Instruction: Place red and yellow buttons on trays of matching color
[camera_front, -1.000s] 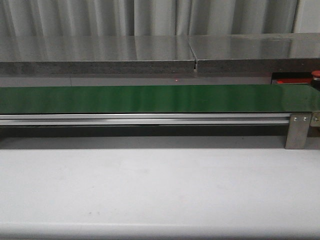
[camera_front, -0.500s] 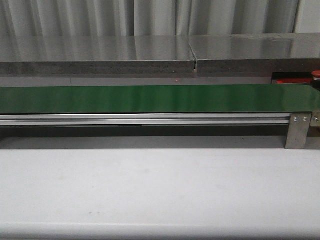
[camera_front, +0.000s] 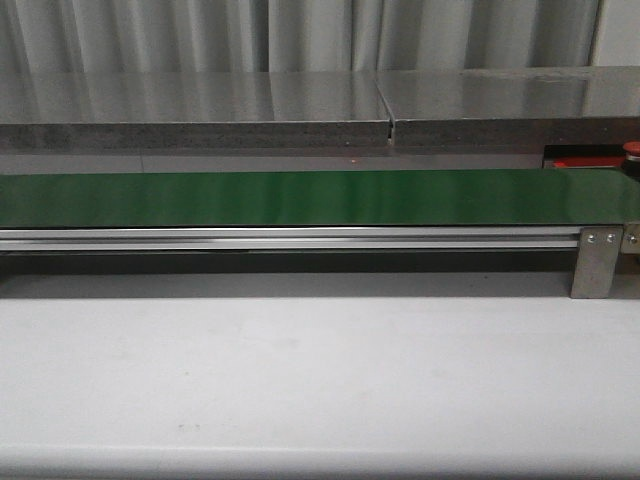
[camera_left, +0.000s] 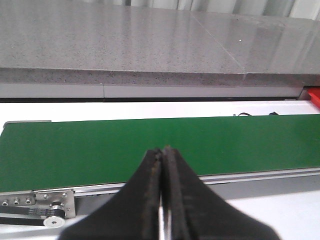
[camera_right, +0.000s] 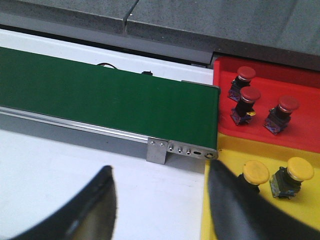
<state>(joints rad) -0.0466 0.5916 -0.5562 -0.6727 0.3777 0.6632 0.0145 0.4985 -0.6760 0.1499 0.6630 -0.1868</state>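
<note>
front view unchanged across the earlier moments, green belt (camera_front: 300, 198) as before

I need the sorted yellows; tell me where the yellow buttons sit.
In the right wrist view, two yellow buttons stand on the yellow tray, just past the green belt end, beside the red tray.

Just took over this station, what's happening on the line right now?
Nothing is being handled. The green belt carries no buttons. The left gripper hangs shut over it, holding nothing; the right gripper is open near the belt's end. Three red buttons already sit on the red tray and two yellow buttons on the yellow tray. The left arm looks to be waiting; the right arm is moving.
</note>
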